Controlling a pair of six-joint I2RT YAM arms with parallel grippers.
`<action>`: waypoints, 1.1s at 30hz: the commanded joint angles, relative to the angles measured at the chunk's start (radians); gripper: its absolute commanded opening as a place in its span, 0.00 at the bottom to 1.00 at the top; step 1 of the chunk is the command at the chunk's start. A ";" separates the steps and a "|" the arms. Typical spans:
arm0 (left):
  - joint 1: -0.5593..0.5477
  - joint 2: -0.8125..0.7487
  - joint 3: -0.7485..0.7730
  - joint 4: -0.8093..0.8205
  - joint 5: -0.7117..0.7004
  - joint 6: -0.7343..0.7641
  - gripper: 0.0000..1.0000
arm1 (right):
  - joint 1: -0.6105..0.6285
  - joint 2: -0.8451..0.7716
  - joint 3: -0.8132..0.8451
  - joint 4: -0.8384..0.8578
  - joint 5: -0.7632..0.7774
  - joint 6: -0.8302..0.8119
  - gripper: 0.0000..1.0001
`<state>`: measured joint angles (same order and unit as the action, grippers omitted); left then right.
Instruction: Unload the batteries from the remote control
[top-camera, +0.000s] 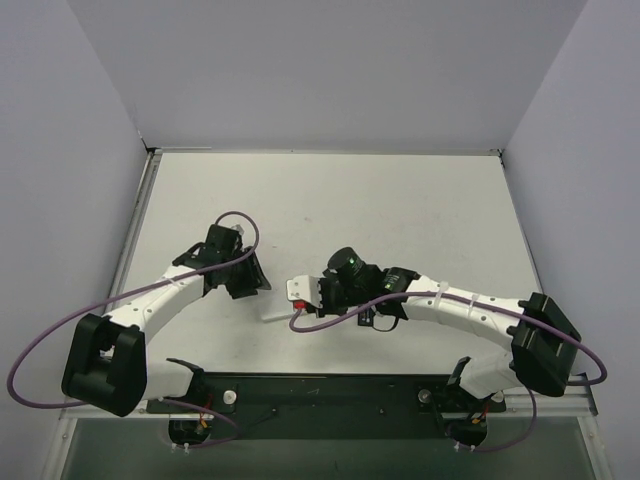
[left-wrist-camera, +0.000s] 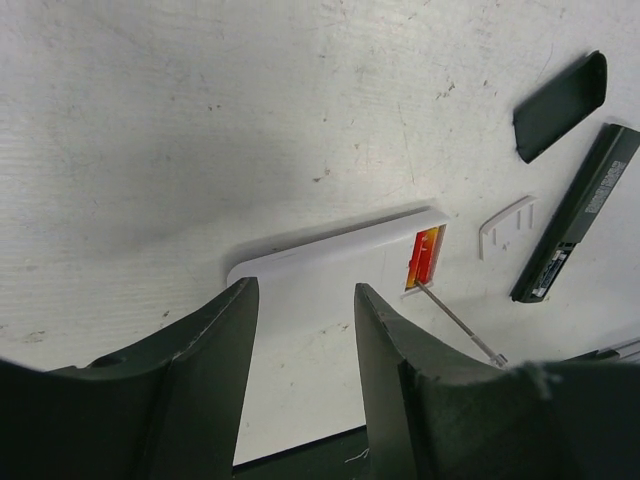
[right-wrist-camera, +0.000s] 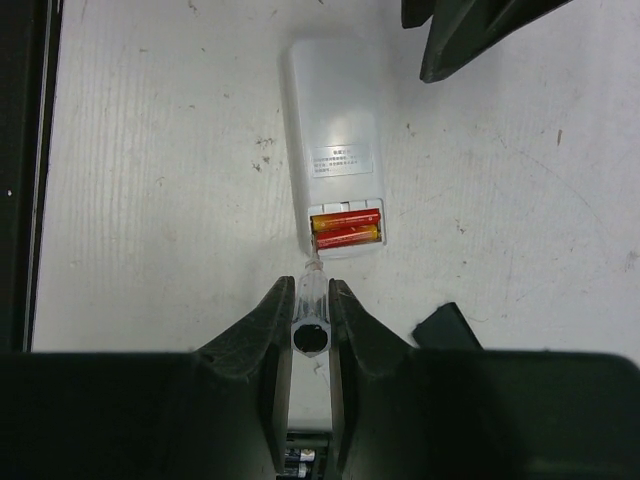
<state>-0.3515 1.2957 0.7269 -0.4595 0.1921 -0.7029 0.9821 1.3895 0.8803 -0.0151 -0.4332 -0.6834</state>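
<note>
On the white table (top-camera: 330, 200), between the two arms, a white remote control (right-wrist-camera: 335, 110) lies face down with its battery bay open and two red-orange batteries (right-wrist-camera: 346, 229) side by side inside.
The right gripper (right-wrist-camera: 311, 288) is clamped tight on a small screwdriver (right-wrist-camera: 307, 338). The tool's thin metal shaft reaches to the near edge of the bay, just beside the batteries. The left gripper (left-wrist-camera: 305, 295) stands about half open and holds nothing. It hangs by the remote's far end, and in the right wrist view its finger is off to one side of the casing. Past the bay end lie a small white battery cover (left-wrist-camera: 505, 225), a slim black remote control (left-wrist-camera: 575, 215) with an open recess at one end, and a black cover piece (left-wrist-camera: 560, 105), each apart from the others.
</note>
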 joint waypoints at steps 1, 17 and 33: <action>0.009 -0.033 0.068 -0.031 -0.023 0.025 0.53 | 0.038 -0.017 -0.018 -0.019 0.016 0.061 0.00; 0.009 -0.073 0.006 0.039 0.124 -0.010 0.44 | 0.102 0.052 0.094 -0.055 0.096 0.284 0.00; 0.005 -0.104 -0.104 0.065 0.116 -0.037 0.22 | 0.145 0.102 0.158 -0.063 0.220 0.329 0.00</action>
<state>-0.3470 1.2156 0.6285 -0.4442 0.3031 -0.7319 1.1210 1.4815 0.9966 -0.0563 -0.2337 -0.3668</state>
